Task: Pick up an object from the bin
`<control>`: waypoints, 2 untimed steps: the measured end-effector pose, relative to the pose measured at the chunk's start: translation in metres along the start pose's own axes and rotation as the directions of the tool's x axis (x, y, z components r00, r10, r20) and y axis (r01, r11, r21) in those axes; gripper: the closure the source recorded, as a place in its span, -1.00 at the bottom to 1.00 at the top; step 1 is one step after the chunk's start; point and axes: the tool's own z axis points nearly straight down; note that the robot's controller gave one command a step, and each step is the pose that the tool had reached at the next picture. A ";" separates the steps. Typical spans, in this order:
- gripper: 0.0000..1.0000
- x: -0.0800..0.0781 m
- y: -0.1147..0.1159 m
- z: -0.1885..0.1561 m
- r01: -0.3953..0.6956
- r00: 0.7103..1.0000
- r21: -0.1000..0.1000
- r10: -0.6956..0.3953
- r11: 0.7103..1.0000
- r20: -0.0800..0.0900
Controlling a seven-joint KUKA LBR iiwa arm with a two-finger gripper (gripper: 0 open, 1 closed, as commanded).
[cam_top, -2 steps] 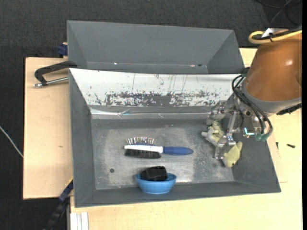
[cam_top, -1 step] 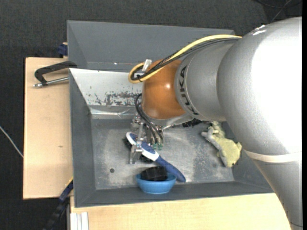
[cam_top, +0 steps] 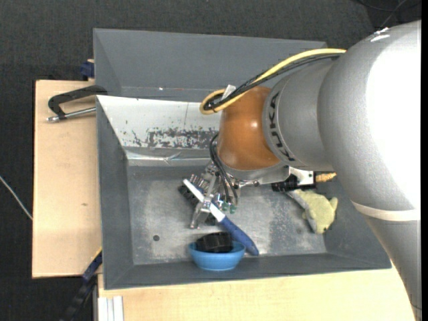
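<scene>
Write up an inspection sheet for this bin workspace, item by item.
Surface: grey metal bin, floor scuffed and speckled.
Job's things: blue bowl at the front wall, black thing inside it; blue stick-shaped thing slanting by the bowl's rim.
Clutter: yellow soft thing at the right; black-and-orange thing just above it, under the arm.
Gripper: gripper low over the bin's middle, just above the bowl.
Cables: yellow and black cables run over the orange cover.
Surroundings: dark floor about the bin.
</scene>
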 end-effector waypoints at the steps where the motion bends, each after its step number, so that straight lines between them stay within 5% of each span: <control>1: -1.00 -0.001 0.002 -0.001 0.002 1.000 0.002 -0.002 1.000 -0.001; 2: -1.00 0.016 -0.010 -0.001 -0.253 0.967 -0.002 0.253 0.968 0.003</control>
